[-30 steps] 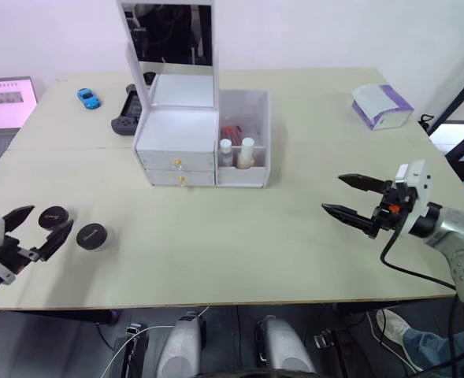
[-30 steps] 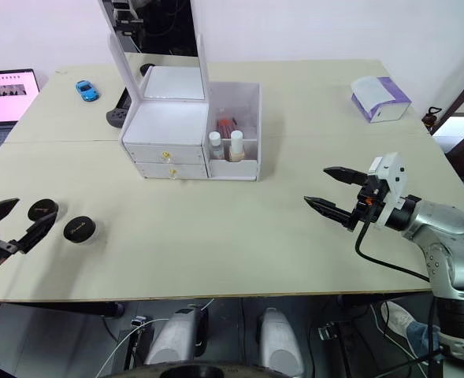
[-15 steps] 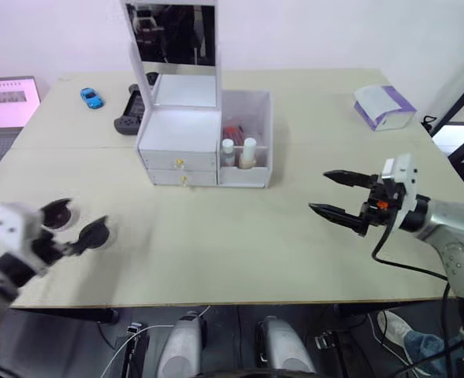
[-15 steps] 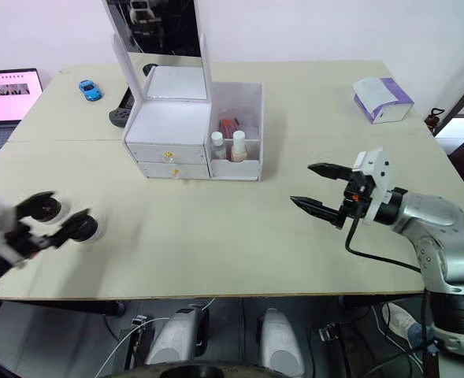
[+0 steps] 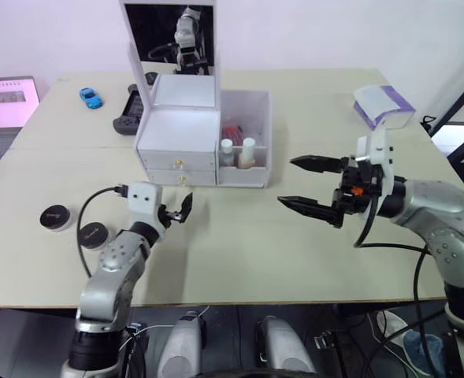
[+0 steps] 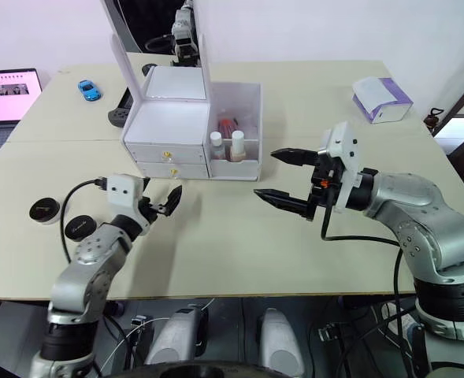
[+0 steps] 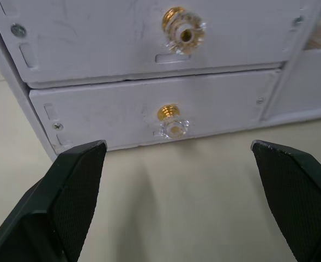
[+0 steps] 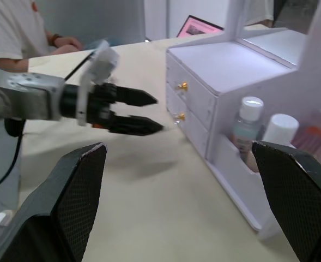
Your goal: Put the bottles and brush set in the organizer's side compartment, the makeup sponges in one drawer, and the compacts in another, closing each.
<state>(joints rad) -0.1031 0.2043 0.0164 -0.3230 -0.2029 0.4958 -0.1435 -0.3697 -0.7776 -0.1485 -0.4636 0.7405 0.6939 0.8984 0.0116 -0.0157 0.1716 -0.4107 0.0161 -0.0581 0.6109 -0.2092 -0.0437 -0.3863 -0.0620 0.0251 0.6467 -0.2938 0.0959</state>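
Gold lower drawer knob (image 7: 173, 121) sits dead ahead of your open left tool (image 5: 177, 211); right tool (image 5: 304, 183) open too; off-centre pinch slips off.

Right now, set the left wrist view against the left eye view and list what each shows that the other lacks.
The left wrist view alone gives the close detail of the lower drawer knob and upper drawer knob, with both drawer fronts shut. The left eye view alone takes in the two compacts on the table, the bottles in the side compartment, the tissue box, and the open right gripper. Both show the organizer and the open left gripper.
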